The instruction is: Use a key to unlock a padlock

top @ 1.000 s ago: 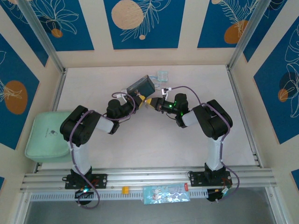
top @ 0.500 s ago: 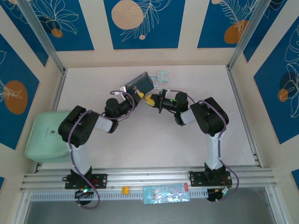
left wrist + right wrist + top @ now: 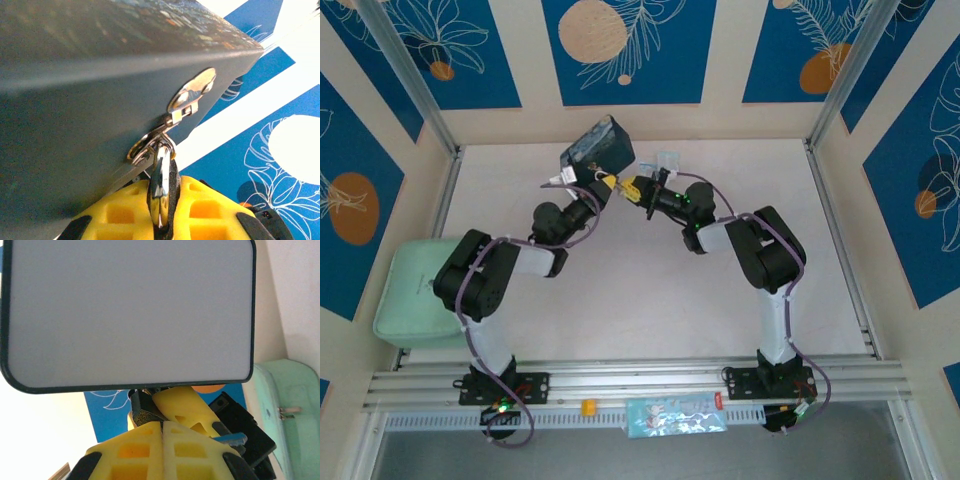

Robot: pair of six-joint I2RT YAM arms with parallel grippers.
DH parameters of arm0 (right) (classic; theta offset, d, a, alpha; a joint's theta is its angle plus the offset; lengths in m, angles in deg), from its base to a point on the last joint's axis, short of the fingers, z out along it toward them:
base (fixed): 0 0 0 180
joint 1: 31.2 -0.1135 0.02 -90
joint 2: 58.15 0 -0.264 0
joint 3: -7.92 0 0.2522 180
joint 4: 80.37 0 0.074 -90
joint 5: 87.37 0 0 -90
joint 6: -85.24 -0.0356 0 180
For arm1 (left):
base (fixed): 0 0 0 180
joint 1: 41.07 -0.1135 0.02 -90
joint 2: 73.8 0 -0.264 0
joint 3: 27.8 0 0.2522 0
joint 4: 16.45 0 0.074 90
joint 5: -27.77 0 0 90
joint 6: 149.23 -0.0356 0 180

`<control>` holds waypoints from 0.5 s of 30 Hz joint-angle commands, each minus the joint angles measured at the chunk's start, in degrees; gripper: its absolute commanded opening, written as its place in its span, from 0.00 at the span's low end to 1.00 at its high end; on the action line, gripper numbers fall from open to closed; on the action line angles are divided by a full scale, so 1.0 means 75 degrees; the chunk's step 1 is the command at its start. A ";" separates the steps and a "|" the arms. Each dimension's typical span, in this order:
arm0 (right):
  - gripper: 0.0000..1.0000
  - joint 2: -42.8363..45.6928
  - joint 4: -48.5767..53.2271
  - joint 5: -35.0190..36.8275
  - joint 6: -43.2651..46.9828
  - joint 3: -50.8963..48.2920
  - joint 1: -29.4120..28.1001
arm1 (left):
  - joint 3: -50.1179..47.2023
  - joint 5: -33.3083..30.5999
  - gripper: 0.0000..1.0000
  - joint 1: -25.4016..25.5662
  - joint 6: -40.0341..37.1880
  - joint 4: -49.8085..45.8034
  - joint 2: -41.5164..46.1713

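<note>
- The white table [image 3: 650,300] lies mostly bare, because both arms reach to its far side and meet there in the air. A mint-green case [image 3: 415,290] sits well apart at the left edge.
- The tin [image 3: 598,145] is raised and tilted near the back wall, seemingly so that its hasp side faces the right arm. The overhead view gives this tilt. The right wrist view gives the tin's pale underside, and the left wrist view gives its dark side wall with the silver hasp [image 3: 192,95].
- The left gripper [image 3: 161,182] is closed almost fully on a narrow silvery piece that hangs from the hasp by a loop, probably to steady it.
- The right gripper [image 3: 162,432] has its yellow fingers pressed together with no gap, their tips just beside the lock.
- The padlock [image 3: 145,416] shows its brass-tinged body in the right wrist view, under the tin's rim and next to a left finger. The edge-on silvery piece in the left wrist view is, I think, the same lock.
- The key is too thin to make out between the right pads. It may be pinched there, but I cannot tell. The padlock hangs on the hasp, so unlocking looks not yet done, and lining up key and keyhole seems to be the step in hand.
</note>
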 commanded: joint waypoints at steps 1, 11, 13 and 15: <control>0.00 -0.0012 -0.0338 0.1869 -0.4124 0.0594 0.0051 | -0.0228 0.2288 0.00 0.0587 -0.0321 0.0116 0.0036; 0.00 0.0014 -0.0333 0.1889 -0.3946 -0.0464 -0.0129 | -0.0439 0.1856 0.00 0.0417 -0.0344 0.0116 -0.0008; 0.00 -0.0047 -0.0336 0.1683 -0.3829 -0.0459 -0.0180 | -0.0455 0.1781 0.00 0.0396 -0.0349 0.0114 -0.0029; 0.00 -0.0157 -0.0333 0.1543 -0.3720 -0.0470 -0.0241 | -0.0480 0.1693 0.00 0.0393 -0.0368 0.0109 -0.0049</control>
